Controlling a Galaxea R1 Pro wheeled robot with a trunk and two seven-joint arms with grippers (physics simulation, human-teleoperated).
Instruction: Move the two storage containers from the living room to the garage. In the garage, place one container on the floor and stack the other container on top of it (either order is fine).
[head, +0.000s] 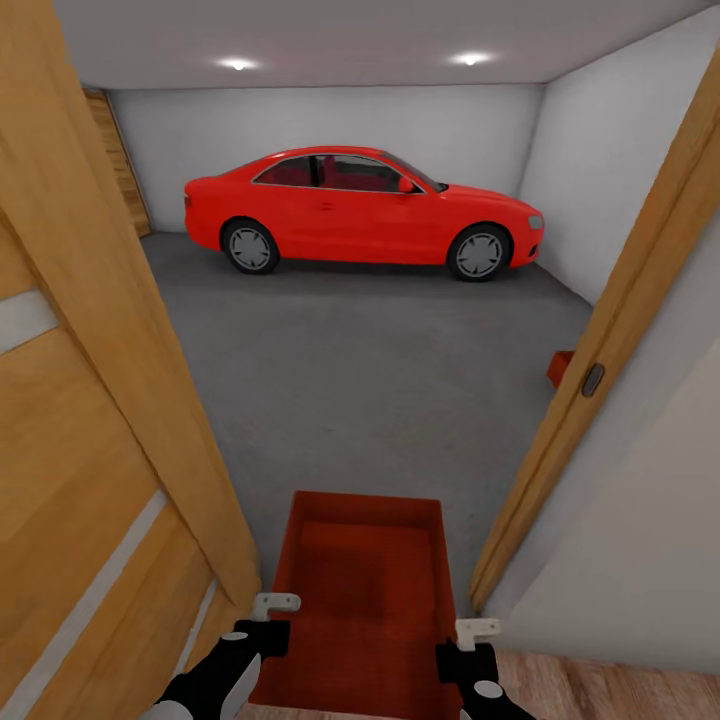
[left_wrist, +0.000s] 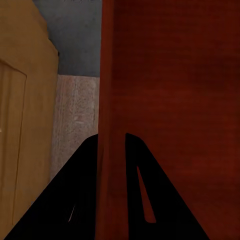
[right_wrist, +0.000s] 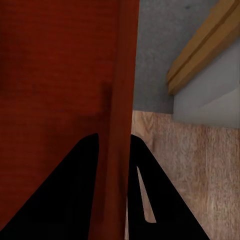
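Note:
I hold one orange-red storage container (head: 365, 590) low in front of me at the garage doorway. My left gripper (head: 268, 622) is shut on its left wall and my right gripper (head: 476, 642) is shut on its right wall. In the left wrist view the black fingers (left_wrist: 75, 200) straddle the thin ribbed wall of the container (left_wrist: 170, 100). The right wrist view shows the same grip, fingers (right_wrist: 75, 200) on the container (right_wrist: 60, 75). A corner of the second storage container (head: 559, 367) peeks out on the grey concrete floor (head: 380, 380) behind the right door frame.
The open orange-wood door (head: 90, 450) with frosted strips stands close on my left, and the door frame (head: 600, 380) close on my right. A red car (head: 360, 210) is parked across the far end of the garage. Light wood planks (head: 600, 690) lie under me.

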